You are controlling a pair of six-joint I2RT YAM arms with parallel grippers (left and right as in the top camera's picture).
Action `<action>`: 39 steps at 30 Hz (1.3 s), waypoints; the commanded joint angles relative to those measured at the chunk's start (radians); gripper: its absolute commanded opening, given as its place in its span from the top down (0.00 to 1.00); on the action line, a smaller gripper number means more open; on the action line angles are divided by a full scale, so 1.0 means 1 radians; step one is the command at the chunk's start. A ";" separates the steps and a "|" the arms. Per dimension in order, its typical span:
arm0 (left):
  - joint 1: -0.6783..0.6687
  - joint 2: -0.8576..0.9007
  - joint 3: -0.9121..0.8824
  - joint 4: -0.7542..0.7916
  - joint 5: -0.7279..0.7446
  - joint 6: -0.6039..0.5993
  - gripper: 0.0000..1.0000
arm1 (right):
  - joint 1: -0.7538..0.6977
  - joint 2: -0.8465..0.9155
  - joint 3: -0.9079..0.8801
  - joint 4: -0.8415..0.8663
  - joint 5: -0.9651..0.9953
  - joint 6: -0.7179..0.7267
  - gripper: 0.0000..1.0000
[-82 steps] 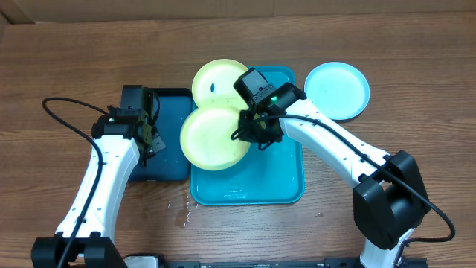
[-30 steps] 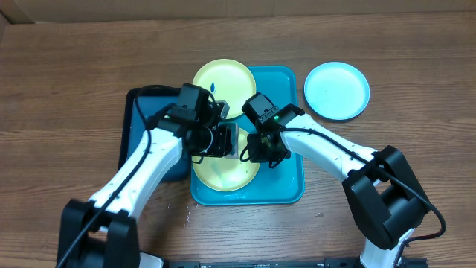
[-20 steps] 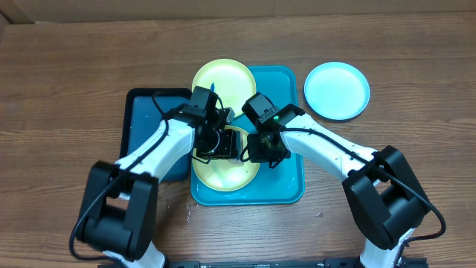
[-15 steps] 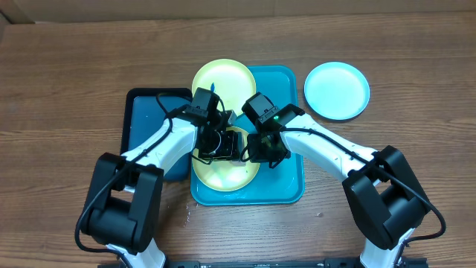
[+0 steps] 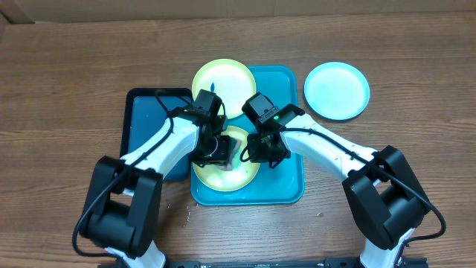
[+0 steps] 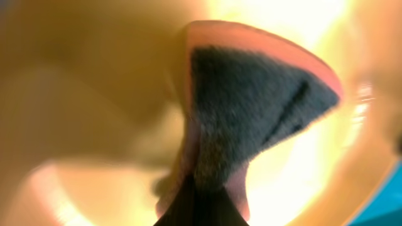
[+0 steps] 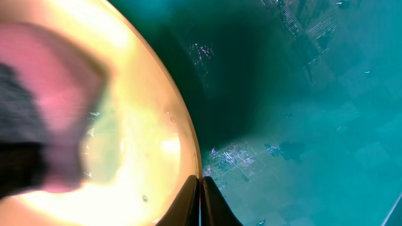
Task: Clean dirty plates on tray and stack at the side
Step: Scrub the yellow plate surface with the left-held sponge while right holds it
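Observation:
A yellow-green plate (image 5: 223, 173) lies in the front left of the turquoise tray (image 5: 286, 179). My right gripper (image 5: 258, 151) is shut on its right rim; the right wrist view shows the closed fingertips (image 7: 201, 191) pinching the plate (image 7: 144, 81) edge over the tray (image 7: 301, 113). My left gripper (image 5: 218, 149) is shut on a pink sponge (image 6: 251, 107) with a dark scrub face, pressed onto the plate (image 6: 94, 94). A second plate (image 5: 217, 83) with a blue smudge rests across the tray's back left corner. A pale cyan plate (image 5: 337, 90) sits on the table to the right.
A smaller dark navy tray (image 5: 149, 130) lies left of the turquoise one, partly under my left arm. Water drops mark the wooden table (image 5: 416, 112) in front of the tray. The two arms meet closely over the front plate.
My left arm came over from the navy tray with the sponge and now rubs it on the front plate. The right gripper stays clamped on the plate's rim.

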 commanded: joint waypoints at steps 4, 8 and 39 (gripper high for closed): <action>0.006 -0.172 0.018 -0.057 -0.250 -0.069 0.96 | 0.003 -0.027 -0.006 0.001 -0.010 0.004 0.96; 0.000 -0.214 0.018 -0.071 -0.184 -0.080 0.96 | 0.003 -0.027 -0.006 0.001 -0.010 0.027 0.96; -0.023 0.023 0.050 0.017 0.372 0.121 0.96 | 0.003 -0.027 -0.006 0.001 -0.010 0.029 0.96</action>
